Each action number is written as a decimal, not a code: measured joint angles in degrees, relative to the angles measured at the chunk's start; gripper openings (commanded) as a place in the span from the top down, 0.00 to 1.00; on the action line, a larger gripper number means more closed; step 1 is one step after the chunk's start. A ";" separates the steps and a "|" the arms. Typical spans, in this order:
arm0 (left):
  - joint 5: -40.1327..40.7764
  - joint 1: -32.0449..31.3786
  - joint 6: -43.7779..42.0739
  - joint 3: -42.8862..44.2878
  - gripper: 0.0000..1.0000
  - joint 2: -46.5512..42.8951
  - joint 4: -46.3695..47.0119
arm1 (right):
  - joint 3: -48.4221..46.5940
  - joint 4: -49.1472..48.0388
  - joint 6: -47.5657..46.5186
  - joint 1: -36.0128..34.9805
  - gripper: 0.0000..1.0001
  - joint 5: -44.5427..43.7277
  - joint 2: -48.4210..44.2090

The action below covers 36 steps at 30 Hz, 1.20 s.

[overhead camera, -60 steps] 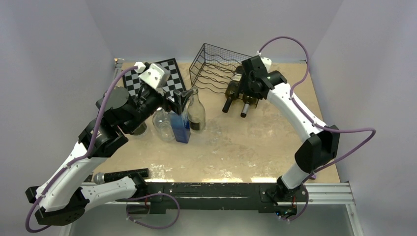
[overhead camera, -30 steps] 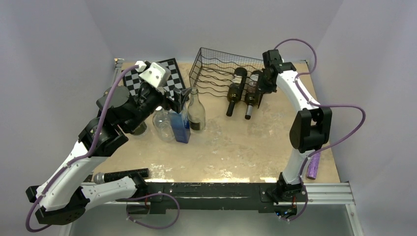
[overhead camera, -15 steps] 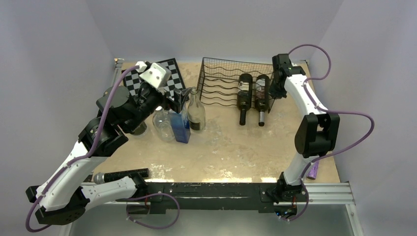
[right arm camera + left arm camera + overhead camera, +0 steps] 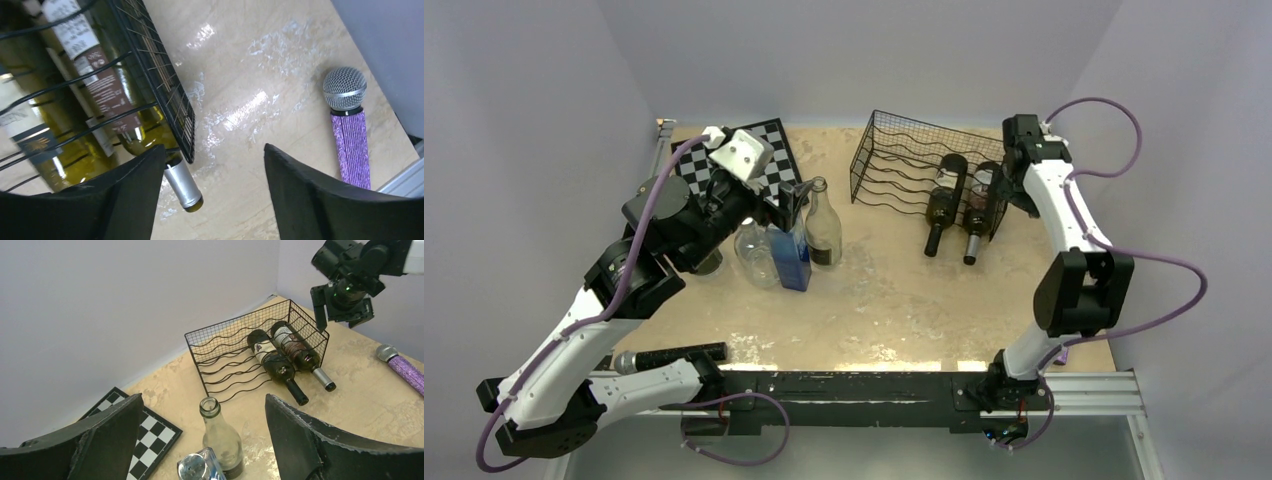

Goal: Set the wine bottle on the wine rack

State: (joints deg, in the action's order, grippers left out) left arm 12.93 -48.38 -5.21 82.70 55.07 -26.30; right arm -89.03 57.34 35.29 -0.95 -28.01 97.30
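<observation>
While my right gripper point(image 4: 214, 150) hangs with its two black wedge-shaped fingers well parted and nothing between them, the wine bottle point(image 4: 100, 95) lies left of the frame's centre. It is on its side inside the wine rack point(image 4: 160, 90). Its dark green glass and brown paper label show through the thin wavy black wires and the fine mesh end wall. Its silver foil-capped neck pokes out past the rack's edge over the glossy, beige marbled table point(image 4: 260, 60). A second bottle point(image 4: 30, 140) of the same green glass lies beside it at the far left. At the right of the frame a microphone point(image 4: 350, 140) rests on the table, with a purple glitter handle and a round silver mesh head. In the overhead view the rack sits at upper right. My left gripper point(image 4: 204, 405) stands wide too and is empty, above a clear glass bottle point(image 4: 220, 440) with a round open mouth, near a black-and-white chessboard point(image 4: 145, 435) at lower left.
</observation>
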 measured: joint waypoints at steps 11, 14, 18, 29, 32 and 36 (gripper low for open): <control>1.77 0.00 0.20 -0.28 0.05 -0.24 -1.88 | 1.90 -10.88 -10.54 -4.79 0.18 13.38 -16.96; 4.37 0.02 0.98 -0.57 0.05 -0.52 -3.28 | 1.92 -15.98 -14.84 -8.31 0.08 25.55 -19.78; 6.88 0.28 1.64 -0.61 0.05 -1.05 -4.79 | 2.38 -23.76 -19.34 -18.49 0.03 37.46 -21.31; 15.02 0.33 -1.66 -2.84 0.06 -8.48 1.77 | 4.04 -36.89 -27.91 -42.40 0.01 48.74 -17.18; 17.18 0.33 -3.78 -3.89 0.06 -11.10 5.35 | 3.56 -38.10 -30.23 -45.72 0.01 49.22 -14.86; 18.60 0.37 -5.42 -4.22 0.06 -12.22 8.90 | 2.23 -39.21 -33.83 -49.00 0.01 49.53 -10.97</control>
State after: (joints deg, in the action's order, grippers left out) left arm 31.53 -48.01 -10.63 78.48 42.85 -17.41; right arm -86.80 18.13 1.45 -49.95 21.52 86.32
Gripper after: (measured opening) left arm 0.945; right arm 0.985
